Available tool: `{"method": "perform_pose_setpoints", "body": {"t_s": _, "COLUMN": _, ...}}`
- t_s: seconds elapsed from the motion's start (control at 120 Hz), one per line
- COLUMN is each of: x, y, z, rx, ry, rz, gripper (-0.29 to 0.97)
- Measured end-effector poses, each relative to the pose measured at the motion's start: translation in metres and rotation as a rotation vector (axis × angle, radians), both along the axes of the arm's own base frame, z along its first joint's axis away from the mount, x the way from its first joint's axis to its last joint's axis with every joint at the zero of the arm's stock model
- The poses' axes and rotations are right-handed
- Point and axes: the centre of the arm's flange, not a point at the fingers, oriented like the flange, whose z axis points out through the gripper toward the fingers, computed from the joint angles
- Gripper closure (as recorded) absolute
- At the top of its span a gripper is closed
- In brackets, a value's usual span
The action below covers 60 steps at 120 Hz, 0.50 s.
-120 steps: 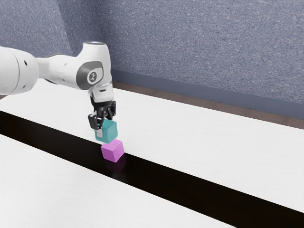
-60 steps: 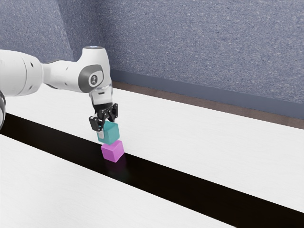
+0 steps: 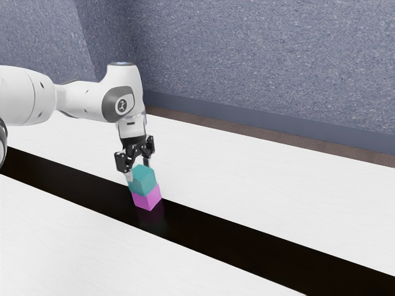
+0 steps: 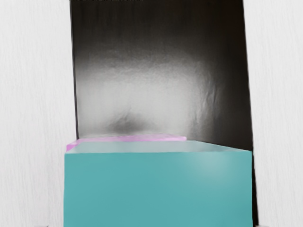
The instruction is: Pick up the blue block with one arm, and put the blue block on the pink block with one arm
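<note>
The blue block (image 3: 144, 179), teal in colour, rests on top of the pink block (image 3: 147, 197) on the black strip of the table. My gripper (image 3: 138, 168) hangs directly over the stack, open, its fingers standing a little apart at the blue block's upper sides. One pale fingertip (image 3: 129, 177) shows beside the block's face toward the exterior view's left. In the wrist view the blue block (image 4: 158, 189) sits just under my hand, with a thin edge of the pink block (image 4: 128, 138) showing past it.
The black strip (image 3: 259, 246) runs diagonally across the white table (image 3: 278, 179). A grey wall with a dark baseboard (image 3: 278, 120) stands behind the table's far edge.
The blue block has come down from just above the pink block to rest on it. My fingers have spread slightly and no longer grip it.
</note>
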Motion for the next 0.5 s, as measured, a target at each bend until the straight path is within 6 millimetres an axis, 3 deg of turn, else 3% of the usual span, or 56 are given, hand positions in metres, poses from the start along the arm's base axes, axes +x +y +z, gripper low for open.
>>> {"method": "perform_pose_setpoints", "body": {"t_s": 0.142, "x": 0.0, "y": -0.001, "z": 0.005, "rx": -0.001, "ry": -0.006, "rz": -0.009, "gripper": 0.06}}
{"method": "perform_pose_setpoints", "body": {"t_s": 0.275, "x": -0.001, "y": -0.006, "z": 0.03, "rx": 0.0, "ry": -0.045, "rz": -0.021, "gripper": 0.03}}
{"method": "perform_pose_setpoints", "body": {"t_s": 0.408, "x": -0.009, "y": -0.015, "z": 0.09, "rx": -0.006, "ry": -0.129, "rz": -0.031, "gripper": 0.02}}
{"method": "perform_pose_setpoints", "body": {"t_s": 0.5, "x": -0.033, "y": -0.031, "z": 0.164, "rx": 0.0, "ry": -0.197, "rz": -0.025, "gripper": 0.01}}
